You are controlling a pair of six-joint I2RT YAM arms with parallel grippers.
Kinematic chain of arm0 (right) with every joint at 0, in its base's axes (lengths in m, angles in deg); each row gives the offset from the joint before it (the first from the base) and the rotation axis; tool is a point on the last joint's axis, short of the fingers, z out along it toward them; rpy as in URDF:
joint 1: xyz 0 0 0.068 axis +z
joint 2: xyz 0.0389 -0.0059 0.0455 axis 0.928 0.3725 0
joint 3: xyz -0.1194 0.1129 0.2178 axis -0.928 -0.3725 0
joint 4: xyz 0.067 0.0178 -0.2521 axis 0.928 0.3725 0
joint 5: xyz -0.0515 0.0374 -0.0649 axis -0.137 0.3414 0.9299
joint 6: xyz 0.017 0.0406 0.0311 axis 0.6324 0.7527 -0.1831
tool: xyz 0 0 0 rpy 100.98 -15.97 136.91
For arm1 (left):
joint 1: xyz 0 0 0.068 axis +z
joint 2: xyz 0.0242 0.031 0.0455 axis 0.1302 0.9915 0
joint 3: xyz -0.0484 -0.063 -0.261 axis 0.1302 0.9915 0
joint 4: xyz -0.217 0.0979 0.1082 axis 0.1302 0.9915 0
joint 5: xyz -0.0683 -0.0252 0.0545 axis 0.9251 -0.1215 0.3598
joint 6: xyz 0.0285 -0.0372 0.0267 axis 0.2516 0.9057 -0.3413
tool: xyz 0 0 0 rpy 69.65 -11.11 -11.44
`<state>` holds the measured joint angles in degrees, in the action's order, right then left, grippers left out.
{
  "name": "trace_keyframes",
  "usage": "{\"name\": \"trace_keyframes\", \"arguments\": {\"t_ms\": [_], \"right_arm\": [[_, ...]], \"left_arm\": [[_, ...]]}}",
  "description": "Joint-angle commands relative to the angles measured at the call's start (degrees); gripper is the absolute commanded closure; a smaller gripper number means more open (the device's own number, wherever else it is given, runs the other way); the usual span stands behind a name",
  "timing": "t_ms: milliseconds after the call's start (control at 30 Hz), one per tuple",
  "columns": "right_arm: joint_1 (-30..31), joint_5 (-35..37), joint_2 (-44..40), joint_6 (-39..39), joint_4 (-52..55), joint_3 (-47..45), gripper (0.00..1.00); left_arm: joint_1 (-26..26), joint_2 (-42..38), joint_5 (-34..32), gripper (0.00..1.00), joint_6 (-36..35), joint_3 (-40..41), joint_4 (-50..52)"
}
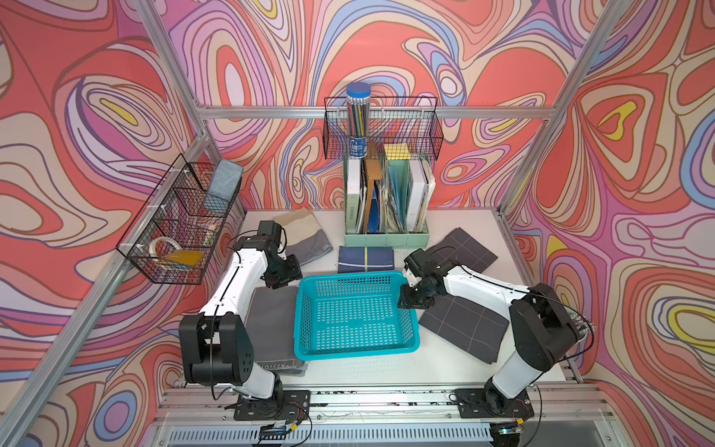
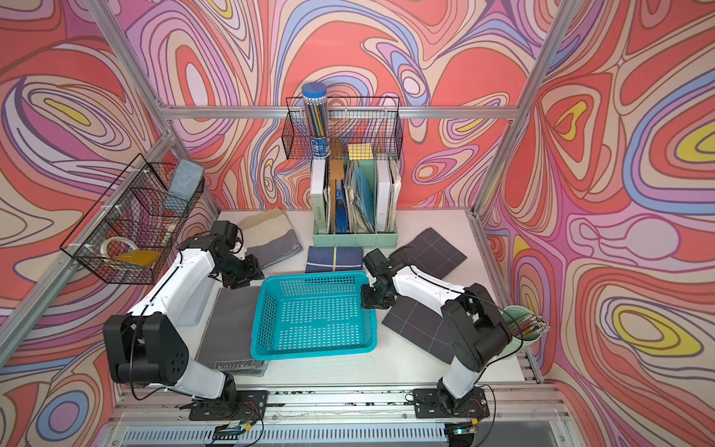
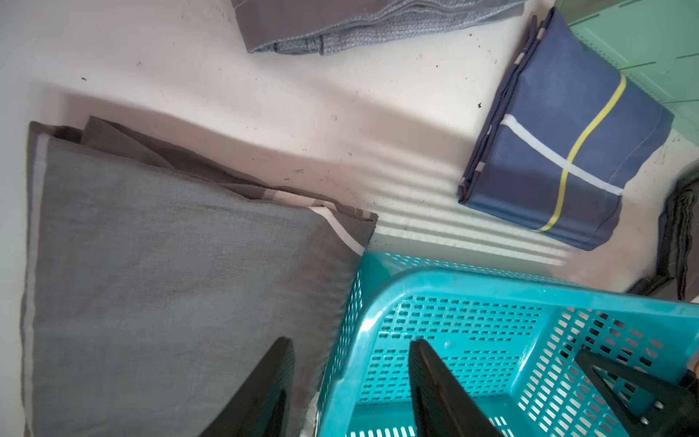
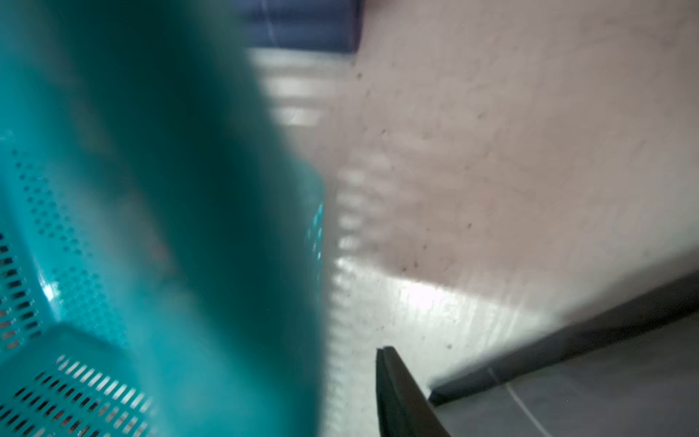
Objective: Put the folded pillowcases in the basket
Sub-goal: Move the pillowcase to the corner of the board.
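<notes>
Closest to the left wrist lens: two black fingers (image 3: 264,386) of the left gripper (image 3: 348,340), spread well apart and gripping nothing. One over the grey folded cloth (image 3: 170,283), one over the basket (image 3: 491,282), the basket's far left corner between them. Touching the plastic or not: cannot tell.

Closest to the right wrist lens: only one finger (image 4: 401,397), its partner hidden behind the blurred turquoise rim. Apart or clamped on that rim: cannot tell. Placed by both top views: right gripper (image 1: 409,303) at the basket's right rim, toward the far corner.

Outward, by count:
- One basket, upright, mid-table (image 1: 387,369).
- Five folded cloths, all flat on the table outside the basket:
  - grey folded cloth against the basket's left side
  - beige-and-grey cloth (image 1: 305,236) far left
  - navy striped cloth (image 1: 365,259) just beyond the far rim
  - far grid cloth (image 1: 464,247) far right
  - near grid cloth (image 1: 460,327) just right of the basket, partly under the right arm
- Which one counts as the pillowcase: cannot tell.
- One mint file rack (image 1: 387,240) at the far edge.
- Two black wire baskets (image 1: 174,240), one on the left frame, one on the far rail.

Only in the left wrist view: a black finger of the right gripper inside the basket. Only in the right wrist view: the near grid cloth's folded edge close up. Only in a top view: a cup of pens (image 2: 522,329) near right.
</notes>
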<state>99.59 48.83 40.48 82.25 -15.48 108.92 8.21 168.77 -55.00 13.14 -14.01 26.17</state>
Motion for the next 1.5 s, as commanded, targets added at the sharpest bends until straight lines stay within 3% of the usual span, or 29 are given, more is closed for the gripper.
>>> {"name": "trace_keyframes", "arguments": {"t_ms": [0, 133, 233, 300, 400, 433, 467, 500, 533, 633, 733, 867, 1233, 1467], "right_arm": [[-0.5, 4.3, -2.1, 2.1, 3.3, 1.1, 0.59], [-0.5, 10.4, -6.0, 3.0, 6.7, 3.6, 0.47], [-0.5, 8.6, -8.6, 2.6, 9.2, 6.1, 0.37], [-0.5, 8.4, -9.8, 2.9, 10.5, 7.4, 0.35], [-1.9, 13.9, -11.9, 3.2, 10.6, 8.2, 0.34], [-3.4, 15.7, -11.9, 3.6, 10.7, 8.4, 0.37], [-5.9, 17.4, -11.9, 4.1, 9.9, 8.2, 0.47], [-8.8, 18.0, -11.7, 3.9, 7.9, 7.2, 0.77], [-11.7, 18.8, -11.1, 4.1, 6.0, 6.4, 1.0], [-19.4, 19.2, -5.1, 2.8, 0.5, 5.6, 1.0], [-24.5, 13.8, 4.4, 1.8, -2.9, 8.3, 1.0], [-26.1, 13.5, 13.7, 0.7, -3.7, 13.6, 1.0], [-34.4, 13.5, 26.0, 6.4, -0.1, 20.5, 1.0], [-36.7, 11.7, 35.9, 4.8, 6.8, 36.5, 1.0]], "left_arm": [[0.1, -1.3, 1.5, 0.46, 0.0, 0.7, -0.6], [0.1, -1.4, 2.2, 0.45, -0.5, 0.6, -0.7], [0.1, -1.7, 2.0, 0.45, -0.9, 0.5, -0.4], [0.1, -1.8, 2.2, 0.45, -1.0, 0.4, -0.4], [0.1, -2.1, 2.2, 0.45, -0.9, 0.3, -0.3], [0.1, -2.2, 2.3, 0.45, -0.9, 0.3, -0.3], [0.1, -2.6, 2.4, 0.45, -0.7, 0.5, -0.5], [0.1, -3.0, 2.6, 0.45, -0.6, 0.6, -0.6], [0.1, -3.2, 2.5, 0.45, -0.4, 0.7, -0.6], [0.1, -4.1, 3.3, 0.45, -0.1, 0.6, -0.5], [0.1, -4.9, 4.0, 0.45, -0.1, 0.8, -0.2], [0.1, -5.4, 4.1, 0.45, -0.3, 1.0, 0.3], [0.1, -6.1, 6.2, 0.44, 0.4, 1.5, -1.0], [0.1, -5.5, 7.2, 0.44, 0.2, -0.4, -0.3]]}}
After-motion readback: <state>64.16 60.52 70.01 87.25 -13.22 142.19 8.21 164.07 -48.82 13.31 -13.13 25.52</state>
